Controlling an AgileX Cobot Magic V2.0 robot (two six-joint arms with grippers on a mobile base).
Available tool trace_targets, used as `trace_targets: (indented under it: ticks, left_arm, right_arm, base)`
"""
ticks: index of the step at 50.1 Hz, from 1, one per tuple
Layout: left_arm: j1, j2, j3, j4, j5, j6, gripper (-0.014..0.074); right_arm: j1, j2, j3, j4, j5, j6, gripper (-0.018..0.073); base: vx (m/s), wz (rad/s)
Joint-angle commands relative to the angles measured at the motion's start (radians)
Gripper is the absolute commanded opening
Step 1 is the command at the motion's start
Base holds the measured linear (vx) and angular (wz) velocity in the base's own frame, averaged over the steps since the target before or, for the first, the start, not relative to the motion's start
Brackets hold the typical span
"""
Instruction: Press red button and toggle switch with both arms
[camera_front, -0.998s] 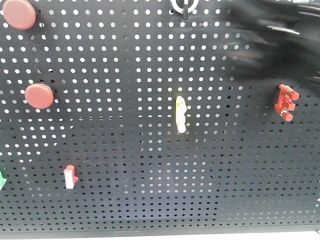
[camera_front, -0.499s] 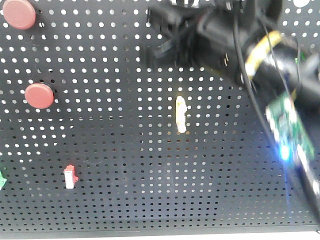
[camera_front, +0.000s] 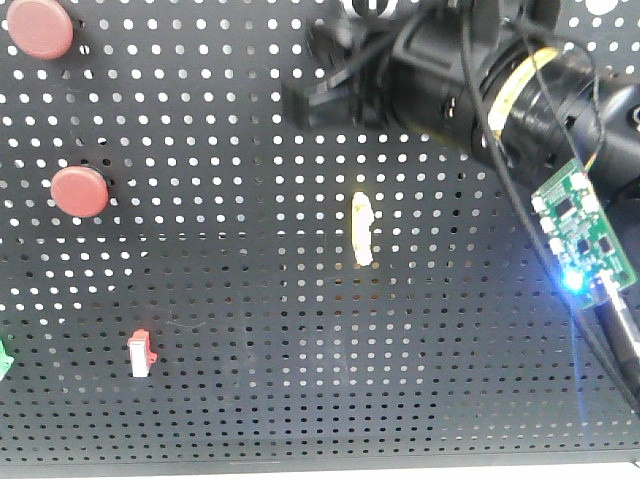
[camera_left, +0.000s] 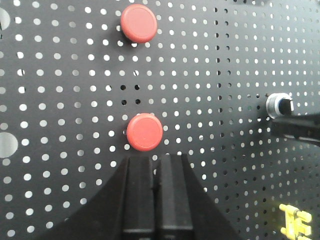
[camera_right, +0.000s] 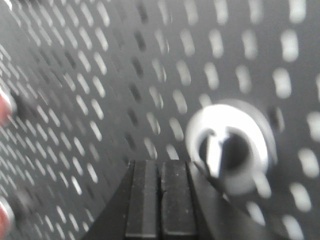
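seeing right arm (camera_front: 470, 70) still moving across top right of pegboard (camera_front: 250, 400). only a blur in that corner a second ago, mid-sweep half a second ago. reading right end effector (camera_front: 305, 102) as pressed together, no gap between fingers (camera_right: 145, 200) in wrist view, tip just beside silver toggle switch. can't see red switch anymore: spotted a second ago near right edge at mid height, now hidden behind arm and its green circuit board (camera_front: 582, 225). looks close to the toggle switch.

finding left end effector (camera_left: 156, 160) pressed together too, tips just under lower red button (camera_left: 144, 132), apparently not touching. upper red button (camera_left: 138, 23) well above, untouched. no shift in either button, yellow switch (camera_front: 363, 228) or small red-and-white switch (camera_front: 140, 353) in front view. judging neither press nor toggle done yet. left side looks close, right side close too.
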Motion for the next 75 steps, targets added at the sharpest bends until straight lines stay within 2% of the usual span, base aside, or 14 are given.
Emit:
trace_targets:
  ticks: [1,15,21,29,34,39,45,52,58,75]
  left_arm:
    - [0.001,0.004,-0.027,-0.010,-0.066,-0.007,0.0001]
    - [0.001,0.004,-0.027,-0.010,-0.063,-0.007,0.0001]
    - [0.001,0.004,-0.027,-0.010,-0.061,-0.007,0.0001]
    - [0.001,0.004,-0.027,-0.010,-0.060,-0.007,0.0001]
    - [0.001,0.004,-0.027,-0.010,-0.060,-0.007,0.0001]
    - [0.001,0.004,-0.027,-0.010,-0.060,-0.007,0.0001]
    - [0.001,0.004,-0.027,-0.010,-0.060,-0.007,0.0001]
    - [0.001,0.004,-0.027,-0.010,-0.061,-0.007,0.0001]
    - [0.001,0.004,-0.027,-0.010,-0.062,-0.007,0.0001]
    - [0.001,0.004,-0.027,-0.010,-0.063,-0.007,0.0001]
  right_arm:
    - [-0.012,-0.060,-0.036,-0.007,0.025,-0.005,0.0000]
    - [-0.012,-0.097,-0.036,-0.010,0.025,-0.031,0.0000]
    - [-0.002,-0.115,-0.036,0.036,0.034,-0.020,0.0000]
    - [0.045,-0.161,-0.036,0.046,0.202,-0.089,0.0000]
    - [0.050,-0.190,-0.035,0.051,0.248,-0.135,0.0000]
    - [0.049,-0.230,-0.001,0.046,0.235,-0.139,0.0000]
    - [0.048,-0.305,0.119,0.038,0.221,-0.139,0.0000]
    - [0.047,-0.371,0.247,-0.031,0.110,-0.131,0.0000]
    - [0.047,-0.383,0.275,-0.060,0.040,-0.129,0.0000]
    - [0.047,-0.384,0.276,-0.055,0.050,-0.128,0.0000]
  base:
    - [0.00,0.00]
    - [0.00,0.00]
    - [0.00,0.00]
    - [0.00,0.00]
    - [0.00,0.00]
    - [0.00,0.00]
    - [0.00,0.00]
    - [0.00,0.00]
    - [0.00,0.00]
    - [0.00,0.00]
